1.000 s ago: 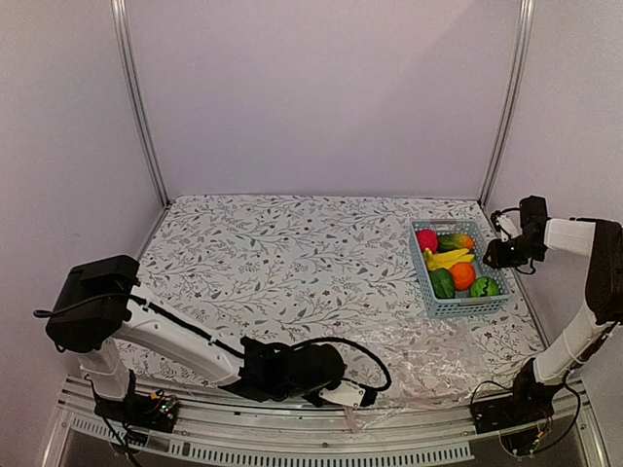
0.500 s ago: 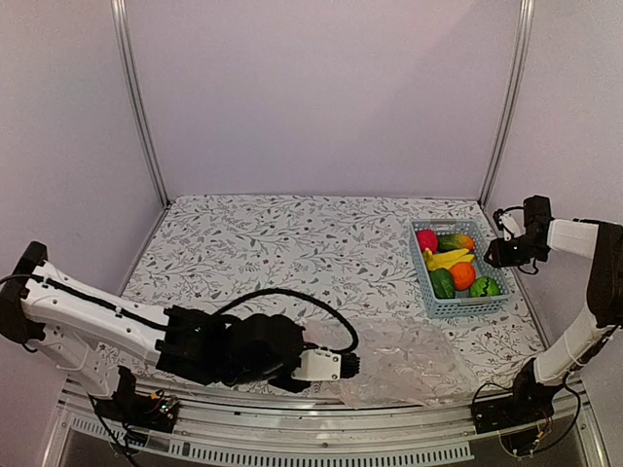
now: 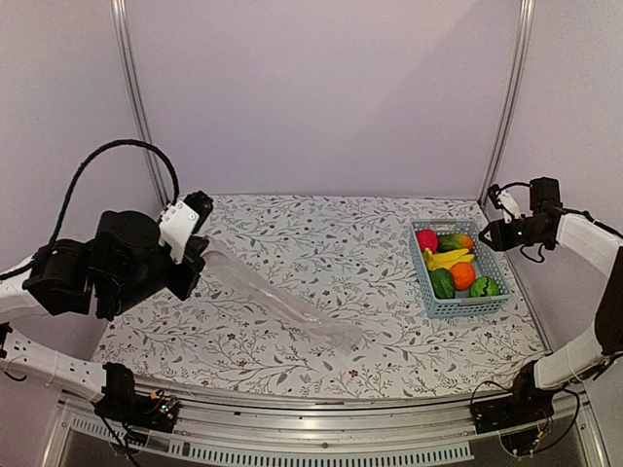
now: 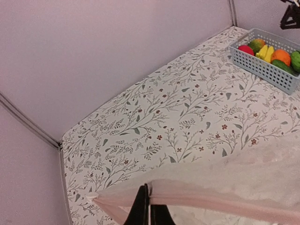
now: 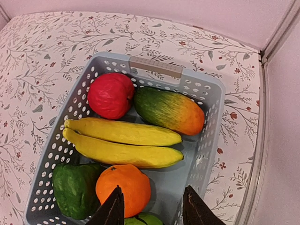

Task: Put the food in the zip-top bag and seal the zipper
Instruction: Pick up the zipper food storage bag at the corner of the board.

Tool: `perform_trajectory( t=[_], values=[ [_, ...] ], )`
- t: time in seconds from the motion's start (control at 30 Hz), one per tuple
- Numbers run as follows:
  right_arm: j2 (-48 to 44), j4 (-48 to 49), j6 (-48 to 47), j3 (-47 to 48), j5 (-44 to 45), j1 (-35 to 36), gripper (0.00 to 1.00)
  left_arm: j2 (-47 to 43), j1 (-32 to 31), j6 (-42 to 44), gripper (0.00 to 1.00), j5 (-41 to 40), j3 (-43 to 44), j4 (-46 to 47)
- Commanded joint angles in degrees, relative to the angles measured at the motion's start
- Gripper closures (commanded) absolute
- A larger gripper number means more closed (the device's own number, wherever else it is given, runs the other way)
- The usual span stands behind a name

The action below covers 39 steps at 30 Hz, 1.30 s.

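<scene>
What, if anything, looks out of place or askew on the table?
The clear crinkly plastic bag is askew: the left gripper, shut on its pale zipper strip, holds one end aloft, so it slants down toward the table. The toy fruits sit tidily in the light blue lattice basket.

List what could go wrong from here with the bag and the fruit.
1. The left gripper pinches only a narrow bit of the zipper, with the zip-top bag trailing down toward the table; it may slip free.
2. The right gripper hangs open over the crowded basket; closing on the orange may nudge the bananas.
3. The basket sits far from the bag, so each carry risks a drop.
</scene>
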Motion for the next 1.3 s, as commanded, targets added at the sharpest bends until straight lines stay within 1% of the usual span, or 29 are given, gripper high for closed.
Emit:
perform_trajectory(
  t=[0.0,0.07,0.17,0.2,0.27,0.3,0.4,0.53,0.57,0.67,0.77,0.83,0.93,1.03,1.07,1.13,1.17,1.23,1.27],
  values=[
    [-0.6,-5.6,-7.8,0.6,0.0,4.9,0.62,-0.9,7.1,-11.4,1.00,-5.6,7.4,-9.0],
    [-1.0,-6.6,-11.0,-0.6,1.7,5.8,0.68,1.1,9.0,-11.5,1.00,-3.0,10.2,-10.9],
    [-2.4,-7.9,-15.3,-3.4,3.3,6.6,0.78,6.8,10.6,-11.7,1.00,0.9,13.5,-15.2],
    [-2.8,-9.0,-16.9,-4.2,3.4,7.0,0.82,9.2,10.7,-11.6,1.00,3.2,13.8,-16.0],
    [-4.6,-11.0,-19.9,-6.6,3.6,8.2,0.85,13.6,10.9,-11.1,1.00,9.3,13.7,-16.5],
    [-5.4,-12.0,-21.2,-7.8,3.9,9.6,0.86,16.6,10.9,-11.1,1.00,11.7,13.7,-16.5],
    [-9.4,-12.1,-23.9,-12.3,7.0,13.5,0.86,21.7,10.9,-10.5,1.00,20.2,13.8,-15.2],
    [-15.4,-15.1,-27.1,-17.3,8.4,18.3,0.86,25.2,11.0,-9.4,1.00,31.5,14.9,-12.0],
    [-16.6,-16.4,-27.8,-18.1,8.4,19.0,0.86,25.5,11.1,-9.3,1.00,34.3,15.3,-11.3],
    [-19.1,-21.2,-29.9,-19.5,7.0,19.9,0.86,24.4,12.2,-9.6,1.00,38.2,15.2,-7.9],
    [-20.4,-24.4,-31.4,-19.3,5.1,19.9,0.87,21.5,15.3,-11.2,1.00,41.9,14.5,-5.1],
    [-21.0,-24.9,-31.6,-18.2,3.7,19.9,0.87,19.5,17.5,-12.8,1.00,43.9,14.1,-3.5],
    [-20.5,-23.6,-28.9,-14.6,1.6,20.0,0.86,16.4,20.9,-15.7,1.00,44.9,13.6,-0.9],
    [-17.9,-26.5,-27.7,-9.3,-2.9,20.0,0.75,13.6,24.3,-17.9,1.00,44.6,14.0,-0.3],
    [-16.3,-27.2,-27.7,-7.7,-4.4,20.0,0.70,12.7,25.5,-18.3,1.00,44.0,14.3,-0.9],
    [-14.4,-27.0,-27.6,-5.5,-6.3,19.9,0.60,10.7,27.7,-18.6,1.00,40.9,15.2,-2.9],
    [-13.3,-26.3,-27.4,-4.8,-6.4,20.0,0.58,9.8,28.7,-18.4,1.00,38.7,15.7,-4.3],
    [-11.9,-23.6,-26.3,-4.2,-4.6,19.9,0.57,8.1,30.9,-18.2,1.00,34.8,17.0,-7.4],
    [-11.5,-21.6,-25.6,-4.3,-2.5,20.0,0.59,7.5,31.6,-18.2,1.00,32.5,17.9,-9.0]
  ],
)
